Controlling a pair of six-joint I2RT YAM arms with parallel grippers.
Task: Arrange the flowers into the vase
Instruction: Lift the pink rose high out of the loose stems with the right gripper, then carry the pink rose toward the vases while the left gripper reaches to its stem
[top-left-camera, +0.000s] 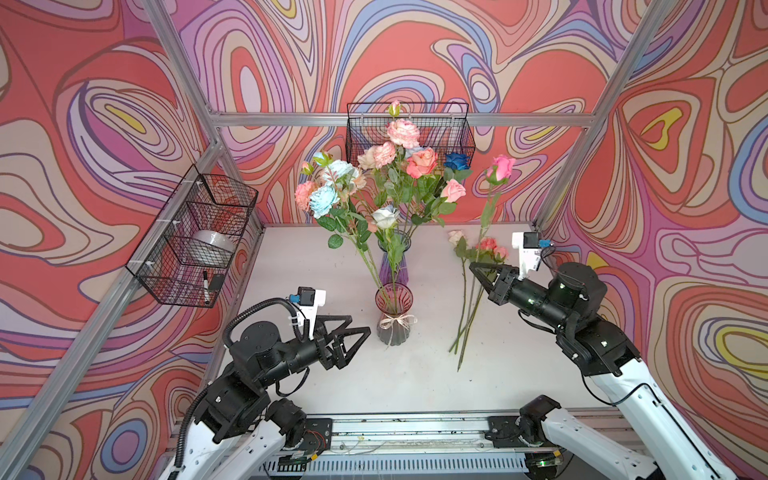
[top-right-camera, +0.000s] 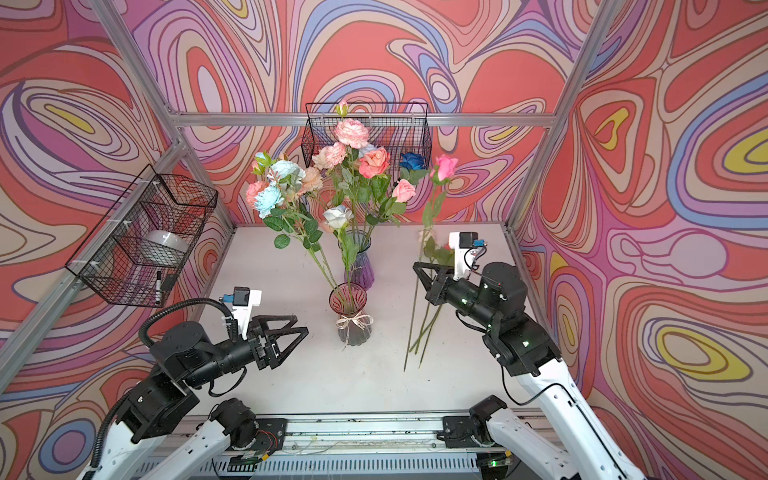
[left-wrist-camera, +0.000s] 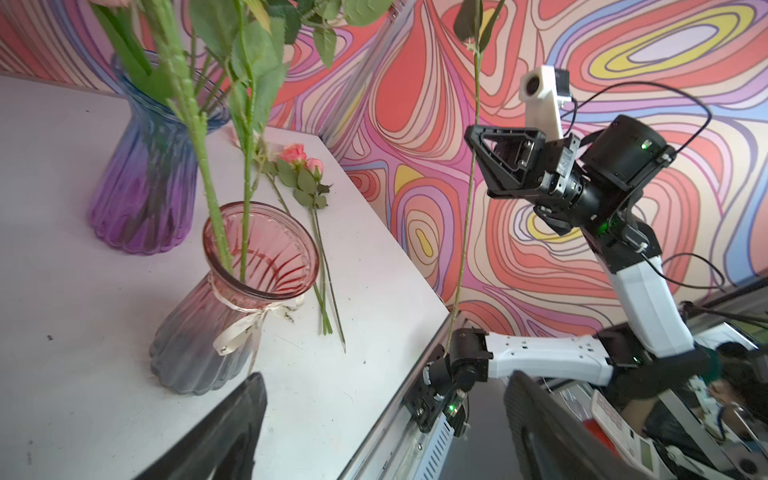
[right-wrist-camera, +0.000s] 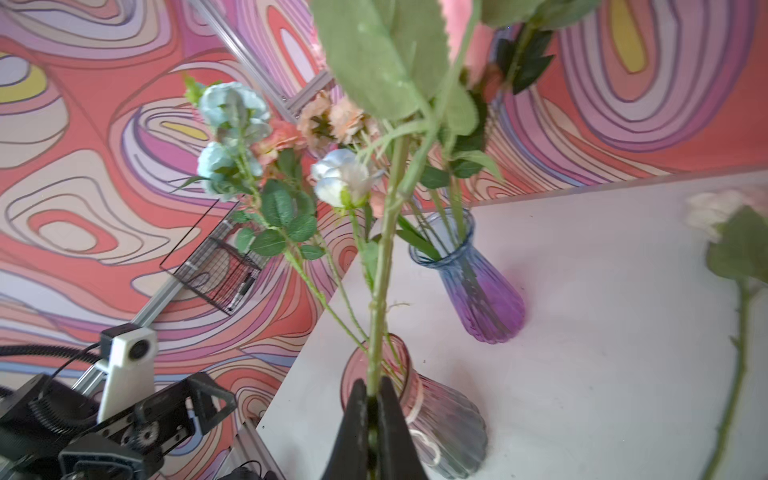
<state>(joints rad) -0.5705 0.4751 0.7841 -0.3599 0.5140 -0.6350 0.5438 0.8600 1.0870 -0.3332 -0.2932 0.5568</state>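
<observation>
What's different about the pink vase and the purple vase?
The pink vase fades to grey at the bottom; the purple vase is blue at the top. The pink vase wears a ribbon bow round its neck; the purple vase has none. The pink vase holds a few flowers, the purple vase a fuller bunch. Both are upright ribbed glass.

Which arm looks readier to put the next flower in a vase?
Right. The right gripper is shut on the pink rose, held upright near the pink vase; the left gripper is open and empty.
</observation>
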